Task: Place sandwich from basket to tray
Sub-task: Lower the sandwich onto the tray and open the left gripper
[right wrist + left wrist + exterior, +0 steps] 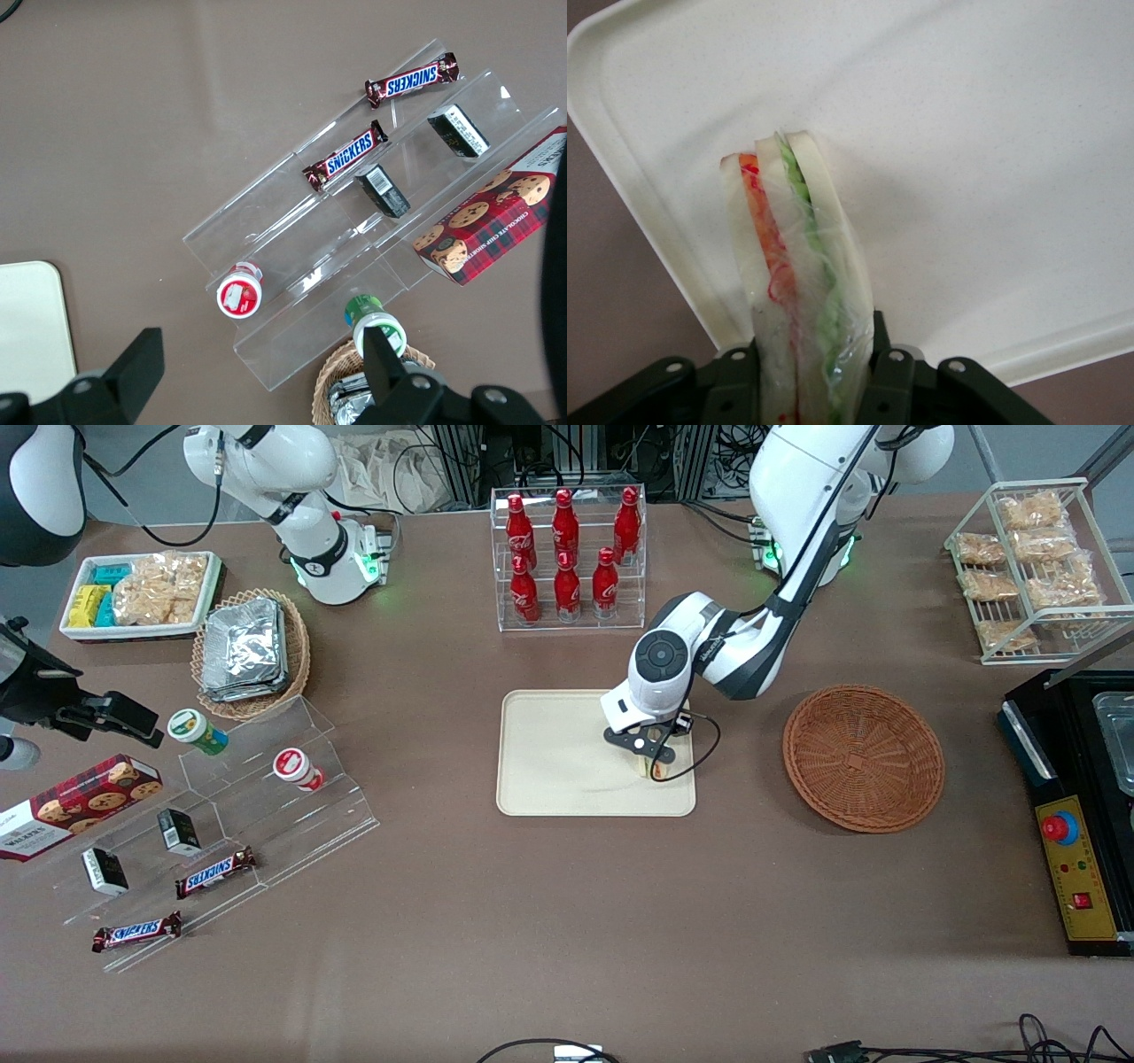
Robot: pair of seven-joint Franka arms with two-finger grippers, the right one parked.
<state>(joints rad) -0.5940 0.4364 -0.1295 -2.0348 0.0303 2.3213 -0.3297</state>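
- Over the tray's end nearest the basket, your gripper hung low with its two fingers pressed against the flat faces of the sandwich, clamping it between them.
- You could see in the wrist view that the sandwich was wrapped in clear film and stood on edge over the tray's bare cream surface, close to one rounded corner and its rim; whether it touched the tray could not be told.
- Its long axis ran straight out from the fingers, the narrow end pointing away from the gripper, with the orange-red layer and the green layer lying side by side along that line.
- You had the reddish-brown basket beside the tray, toward the working arm's end of the table, with nothing in it.
- Farther from the front camera than the tray stood a clear rack of red bottles.
- Toward the parked arm's end lay a tan basket of foil packets, a clear stepped stand and two Snickers bars.
- Nothing stood on the tray around the sandwich; only the arm's own wrist hid it from the front.
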